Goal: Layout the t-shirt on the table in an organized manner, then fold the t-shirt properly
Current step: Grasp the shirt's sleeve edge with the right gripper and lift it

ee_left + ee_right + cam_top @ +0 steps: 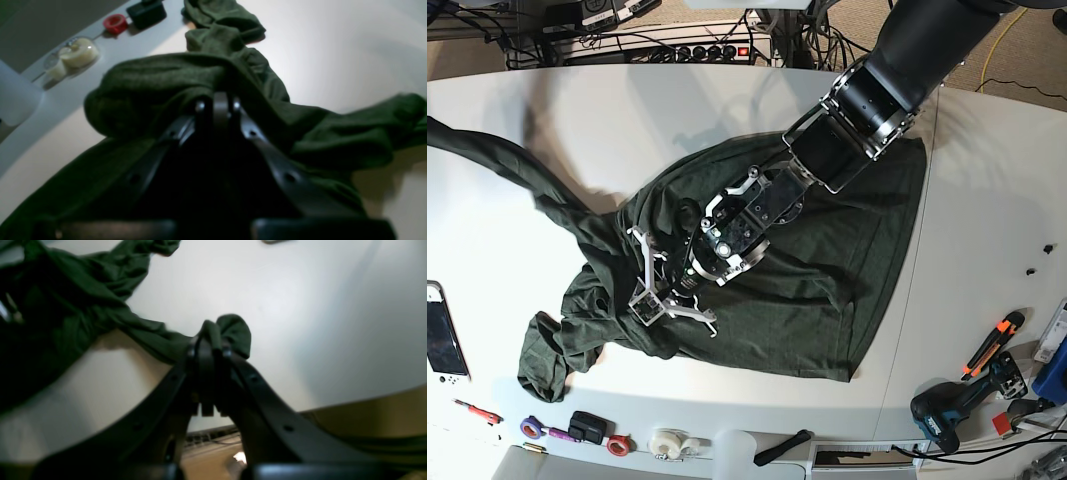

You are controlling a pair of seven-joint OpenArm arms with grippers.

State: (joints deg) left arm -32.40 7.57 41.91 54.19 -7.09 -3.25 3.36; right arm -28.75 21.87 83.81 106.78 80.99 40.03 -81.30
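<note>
The dark green t-shirt (827, 260) lies bunched and wrinkled on the white table (987, 220). One stretch of it is pulled out to the left edge of the base view. My left gripper (645, 290) reaches down from the upper right and is shut on a raised fold of the t-shirt (160, 83) near its lower left part; the closed fingertips (220, 103) are half buried in cloth. My right gripper (211, 340) is out of the base view. Its wrist view shows it shut on a small tuft of the t-shirt (233, 328) above the table (300, 306).
Along the near table edge lie a clear tape roll (667, 441), a red ring (619, 446) and a small black box (587, 427). A handheld console (442, 335) sits at the left, a drill (952, 410) and an orange cutter (992, 345) at the right. Cables and a power strip (697, 50) run behind.
</note>
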